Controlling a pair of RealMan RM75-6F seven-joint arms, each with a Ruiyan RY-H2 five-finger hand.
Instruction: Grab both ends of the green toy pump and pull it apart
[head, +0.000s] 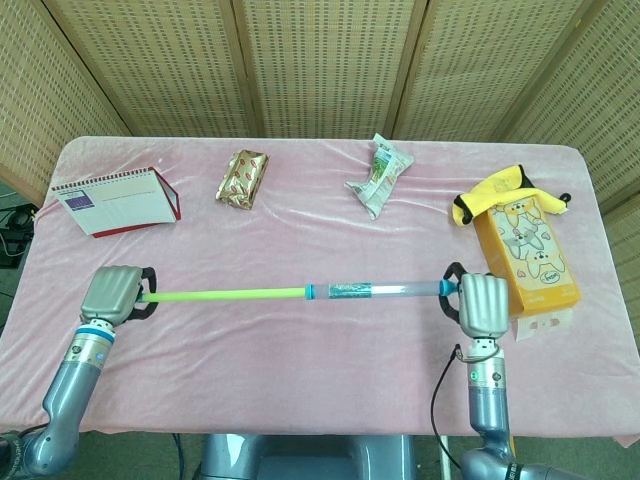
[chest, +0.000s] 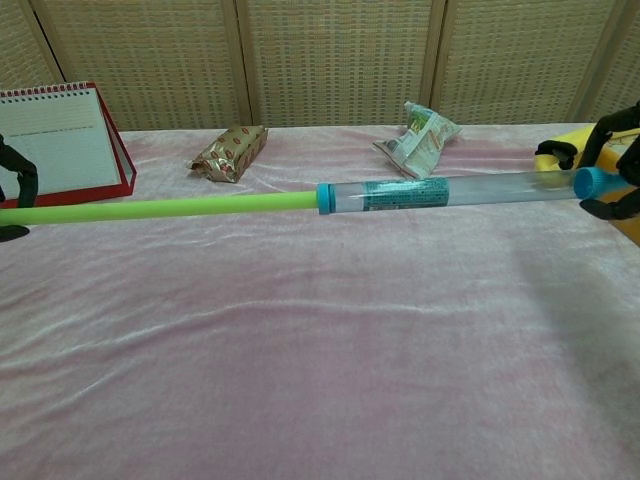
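The green toy pump (head: 300, 292) (chest: 300, 200) hangs level above the pink table, stretched long. Its green rod (head: 225, 294) (chest: 160, 209) runs left out of the clear barrel (head: 380, 290) (chest: 450, 189), which has a blue collar and a blue end cap. My left hand (head: 112, 295) grips the rod's far left end; only its dark fingers (chest: 12, 190) show at the chest view's left edge. My right hand (head: 481, 303) grips the barrel's blue cap end, its fingers (chest: 615, 160) showing at the chest view's right edge.
A desk calendar (head: 115, 202) (chest: 60, 140) stands at the back left. A gold snack pack (head: 243, 178) (chest: 228, 151) and a green-white snack bag (head: 379, 173) (chest: 420, 138) lie at the back. An orange box (head: 525, 255) with a yellow toy (head: 495, 192) lies right, close to my right hand.
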